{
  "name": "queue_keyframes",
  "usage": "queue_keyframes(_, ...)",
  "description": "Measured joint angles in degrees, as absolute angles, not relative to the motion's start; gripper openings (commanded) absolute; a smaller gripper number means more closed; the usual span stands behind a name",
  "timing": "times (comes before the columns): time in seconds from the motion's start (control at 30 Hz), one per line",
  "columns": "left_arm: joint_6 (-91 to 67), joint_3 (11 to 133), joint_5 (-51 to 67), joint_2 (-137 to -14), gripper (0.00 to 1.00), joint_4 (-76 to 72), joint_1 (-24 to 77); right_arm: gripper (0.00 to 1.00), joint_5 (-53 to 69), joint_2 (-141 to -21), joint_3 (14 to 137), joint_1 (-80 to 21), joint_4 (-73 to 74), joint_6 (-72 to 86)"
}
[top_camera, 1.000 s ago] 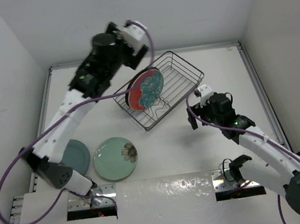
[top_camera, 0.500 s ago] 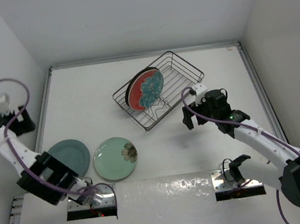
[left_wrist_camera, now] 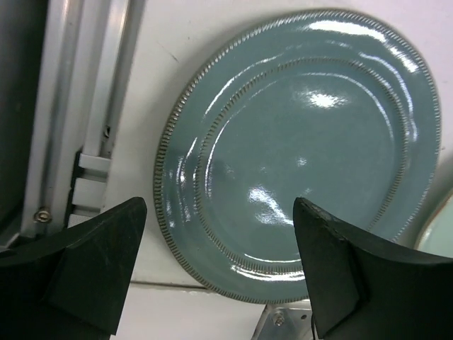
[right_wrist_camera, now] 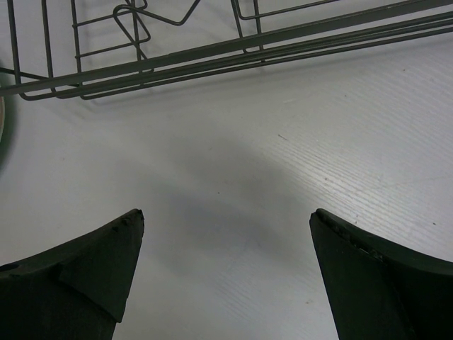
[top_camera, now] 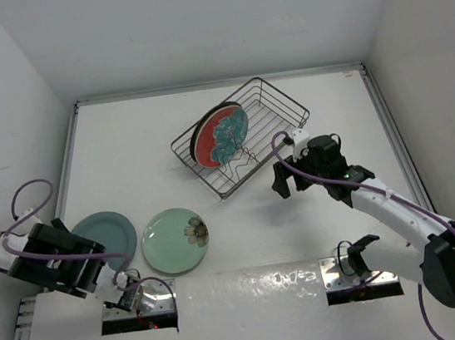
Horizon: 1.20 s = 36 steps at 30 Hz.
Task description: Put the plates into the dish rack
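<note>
White desk [top_camera: 132,149], walled in white, carries everything. Toward the back sits the dish rack [top_camera: 273,105], its long axis running diagonally from near-left to far-right. The red-and-teal plate [top_camera: 223,134] stands on edge near its left end. Two more plates lie flat at the front left, just beside each other: the grey-blue plate [left_wrist_camera: 297,142] and the pale green flower plate [top_camera: 175,240]. The left end effector [left_wrist_camera: 216,255] hangs at the left edge of the grey-blue one, fingers spread wide and holding nothing. I judge it the nearer arm for both flat plates, with the rack away to their back-right. The right end effector [right_wrist_camera: 226,276], equally wide and empty, hovers over bare desk just in front of the rack.
</note>
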State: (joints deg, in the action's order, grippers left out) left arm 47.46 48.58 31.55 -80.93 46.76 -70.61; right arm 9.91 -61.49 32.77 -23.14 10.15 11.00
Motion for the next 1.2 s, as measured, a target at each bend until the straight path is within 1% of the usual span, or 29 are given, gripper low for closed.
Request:
queue_keyframes(0.07, 47.97, 47.44, 31.09, -82.21, 0.76, 45.56, -70.61, 0.98, 10.09, -61.47, 32.77, -23.14, 9.74, 11.03)
queue_keyframes(0.17, 48.21, 46.76, 30.7, -85.12, 0.76, 43.13, -70.87, 0.98, 10.11, -61.43, 32.75, -23.14, 9.45, 11.03)
queue_keyframes(0.3, 47.99, 45.19, 29.61, -85.6, 0.76, 39.97, -71.37, 0.98, 10.13, -60.77, 32.71, -23.14, 9.52, 10.96)
queue_keyframes(0.43, 47.75, 44.91, 29.3, -85.6, 0.73, 38.09, -71.37, 0.98, 10.11, -59.92, 32.69, -23.14, 9.5, 10.79)
queue_keyframes(0.5, 47.75, 44.51, 29.23, -85.69, 0.67, 36.97, -71.4, 0.99, 10.09, -59.79, 32.69, -23.14, 9.5, 10.7)
queue_keyframes(0.53, 47.64, 44.27, 29.23, -86.0, 0.6, 36.64, -71.53, 0.99, 10.09, -59.75, 32.69, -23.14, 9.5, 10.68)
queue_keyframes(0.7, 48.47, 46.04, 32.21, -91.15, 0.46, 37.47, -75.16, 0.99, 10.09, -59.53, 32.64, -23.14, 9.5, 10.59)
queue_keyframes(0.73, 48.99, 46.87, 33.06, -92.29, 0.41, 38.09, -75.99, 0.99, 10.09, -59.46, 32.62, -23.14, 9.5, 10.59)
queue_keyframes(0.9, 50.92, 50.37, 37.78, -97.56, 0.28, 41.82, -78.0, 0.99, 10.11, -58.78, 32.64, -23.14, 9.5, 10.61)
queue_keyframes(0.97, 51.53, 51.35, 39.11, -99.09, 0.05, 43.16, -78.02, 0.99, 10.11, -58.37, 32.64, -23.14, 9.47, 10.63)
queue_keyframes(1.0, 51.94, 51.88, 40.01, -100.01, 0.0, 44.14, -78.08, 0.99, 10.11, -58.19, 32.64, -23.14, 9.47, 10.63)
queue_keyframes(1.2, 52.93, 53.65, 46.13, -106.02, 0.0, 52.38, -78.11, 0.99, 10.13, -57.82, 32.64, -23.14, 9.5, 10.59)
